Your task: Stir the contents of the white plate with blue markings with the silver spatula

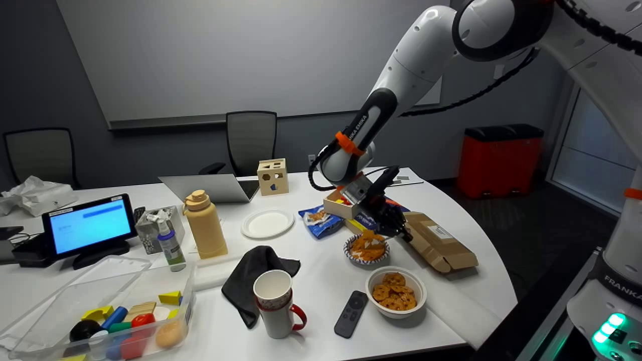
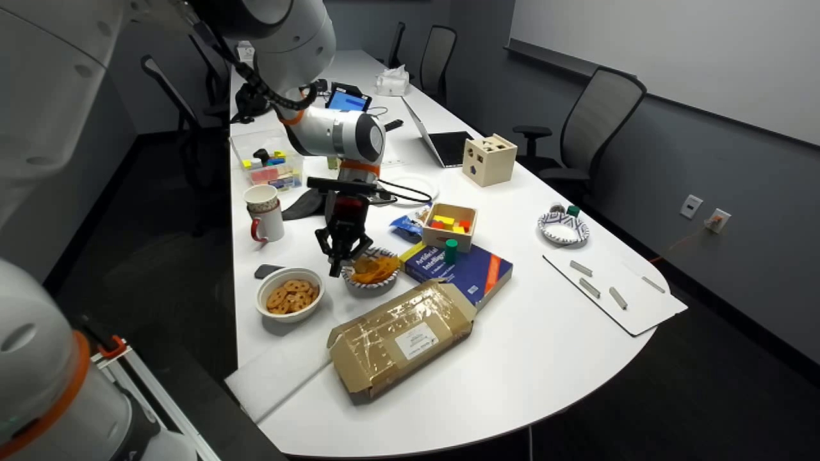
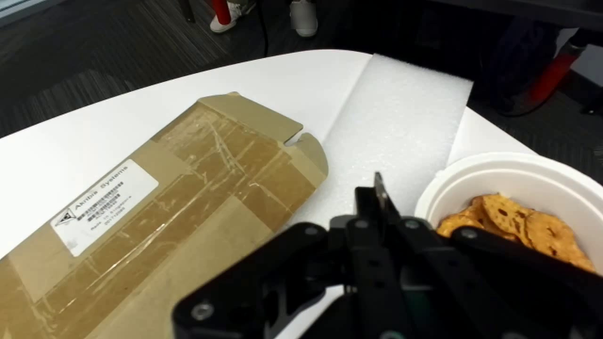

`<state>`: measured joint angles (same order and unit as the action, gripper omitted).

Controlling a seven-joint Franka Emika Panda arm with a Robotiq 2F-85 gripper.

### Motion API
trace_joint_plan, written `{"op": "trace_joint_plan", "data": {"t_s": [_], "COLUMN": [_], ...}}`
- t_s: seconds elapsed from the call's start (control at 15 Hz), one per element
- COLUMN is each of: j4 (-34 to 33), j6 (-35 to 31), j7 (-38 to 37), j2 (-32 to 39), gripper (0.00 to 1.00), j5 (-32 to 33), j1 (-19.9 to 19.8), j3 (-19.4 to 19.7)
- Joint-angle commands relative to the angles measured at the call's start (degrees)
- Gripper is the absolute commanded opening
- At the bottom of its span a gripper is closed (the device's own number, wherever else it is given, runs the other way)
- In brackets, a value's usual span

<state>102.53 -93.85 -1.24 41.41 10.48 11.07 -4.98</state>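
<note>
from here, the claw [image 2: 336,266] is gripping the spatula [image 3: 382,194] inside the plate [image 1: 352,257], and some stirring is perhaps remaining.

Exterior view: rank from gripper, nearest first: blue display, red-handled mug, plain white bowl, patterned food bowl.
1. Patterned food bowl, close left.
2. Plain white bowl, foreground.
3. Red-handled mug, left foreground.
4. Blue display, far left.
</note>
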Motion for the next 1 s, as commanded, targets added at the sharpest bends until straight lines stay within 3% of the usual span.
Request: {"op": "trace_joint_plan", "data": {"t_s": [0.0,0.47,0.93], "j4": [0.77,-0.58,0.68], "j6": [3.93,12.51,5.45], "j7": [-0.88,0.6,-0.25], "j2": [-0.55,1.58,1.21], "gripper": [0.01,0.01,0.01], "j5": [1.59,0.25,-2.41], "j1": [0.45,-0.02,-0.05], "j3": [0.74,-0.48,-1.96]}}
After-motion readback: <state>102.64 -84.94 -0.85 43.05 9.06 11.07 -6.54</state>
